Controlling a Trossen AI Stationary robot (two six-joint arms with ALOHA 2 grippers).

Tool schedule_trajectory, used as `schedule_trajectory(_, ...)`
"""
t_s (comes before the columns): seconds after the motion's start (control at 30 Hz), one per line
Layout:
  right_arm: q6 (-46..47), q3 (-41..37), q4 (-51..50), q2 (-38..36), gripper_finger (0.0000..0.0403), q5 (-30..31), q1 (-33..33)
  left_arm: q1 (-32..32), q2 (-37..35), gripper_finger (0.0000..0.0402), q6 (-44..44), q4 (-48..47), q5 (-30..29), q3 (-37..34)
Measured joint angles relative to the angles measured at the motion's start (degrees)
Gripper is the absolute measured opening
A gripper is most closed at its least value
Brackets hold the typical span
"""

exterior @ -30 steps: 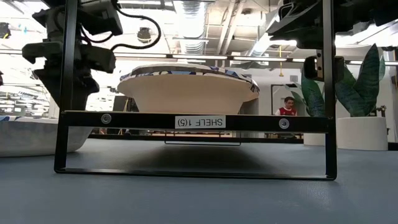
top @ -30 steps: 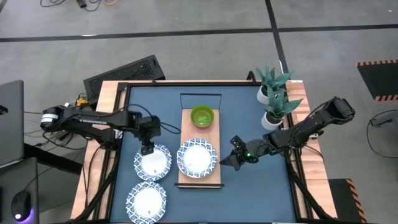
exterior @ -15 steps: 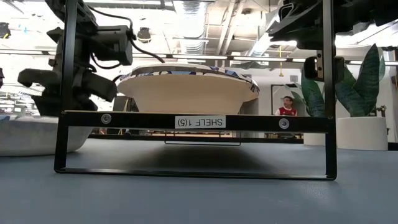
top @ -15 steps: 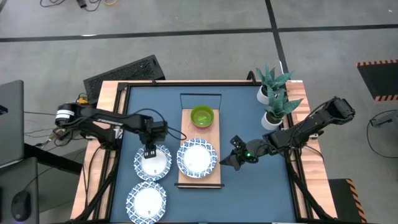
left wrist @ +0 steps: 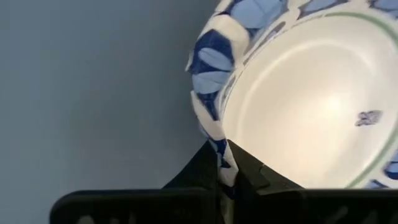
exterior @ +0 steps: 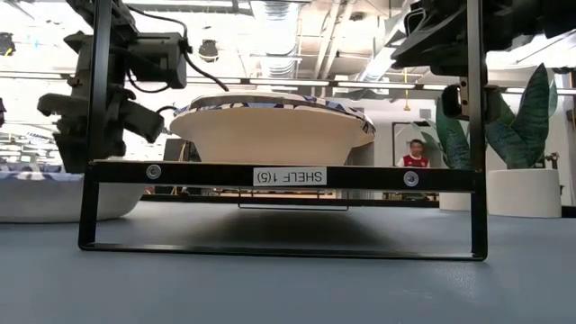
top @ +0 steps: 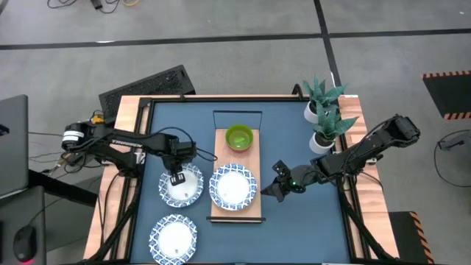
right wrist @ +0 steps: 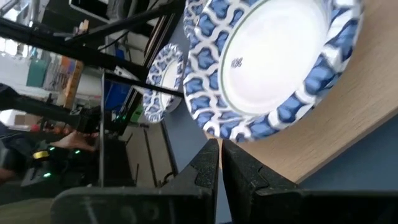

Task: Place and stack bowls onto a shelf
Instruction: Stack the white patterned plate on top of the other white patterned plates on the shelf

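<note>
left wrist view shows the left gripper [left wrist: 221, 163] pinched tight on the blue-patterned rim of a white dish [left wrist: 311, 99], whose basin spreads out just ahead of the fingertips over the dark tabletop [left wrist: 93, 93]. high view puts that dish [top: 182, 185] beside the wooden shelf [top: 218, 210]. right gripper [top: 269, 190], fingers pressed together and holding nothing, hangs just off the shelf's other long edge, near the dish on the shelf [top: 234, 186], with the green bowl [top: 238, 137] farther along the board.

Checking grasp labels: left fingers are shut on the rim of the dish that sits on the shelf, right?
Not quite. The left gripper is shut on the rim of a dish that sits on the blue table, beside the shelf, not on it. The high view shows this; the left wrist view shows the pinch.
</note>
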Motion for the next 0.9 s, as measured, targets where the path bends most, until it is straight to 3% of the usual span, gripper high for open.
schedule_trajectory(0.33, 0.97, 0.0, 0.04, -0.08, 0.0048, 0.66, -0.89, 3.13, -10.28, 0.0, -13.32, -12.01, -3.46, 6.07)
schedule_trajectory(0.63, -2.15, 0.4, 6.41, -0.2, 0.0048, 0.68, -4.74, 3.75, -19.7, 0.0, -25.02, -13.07, -11.02, 15.62)
schedule_trajectory(0.9, -19.63, 8.9, 6.54, -0.2, 0.0048, 3.33, -10.72, 3.75, -22.56, 0.0, -28.28, -6.61, -21.09, 22.22)
